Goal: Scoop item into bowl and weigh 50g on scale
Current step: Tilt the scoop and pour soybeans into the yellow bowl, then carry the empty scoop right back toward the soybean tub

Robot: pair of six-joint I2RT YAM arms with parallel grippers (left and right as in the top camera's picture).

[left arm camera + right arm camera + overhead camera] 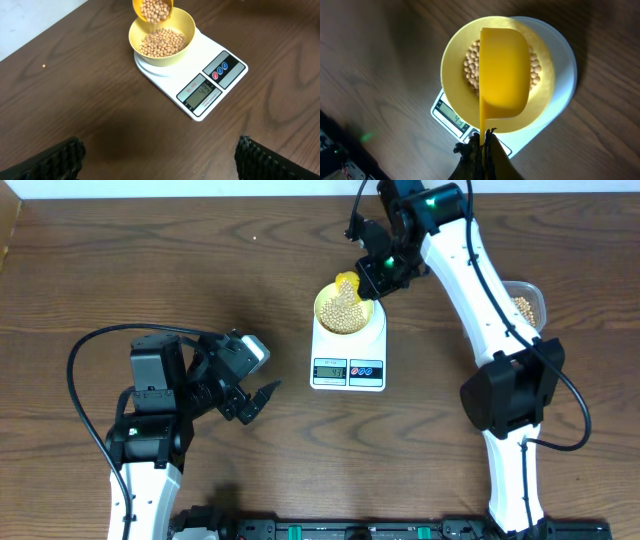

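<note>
Nearest me, the left arm is folded high over the bare surface (120, 280), its left claw (266, 402) spread wide apart and holding nothing, pointed towards the scale (348, 370). Beyond that, the scale carries the bowl (186, 25), part-filled with beans (162, 42). The right arm reaches in from the far side, bent over the bowl, its right claw (482, 145) clamped together on the thin handle of the yellow scoop (504, 70). The right wrist view shows the scoop's smooth back covering the middle of the bowl. The left wrist view looks into the scoop's tilted mouth, full of beans, just above the bowl. Only the overhead view shows the clear tub (527, 302) at the far right, behind the arm.
</note>
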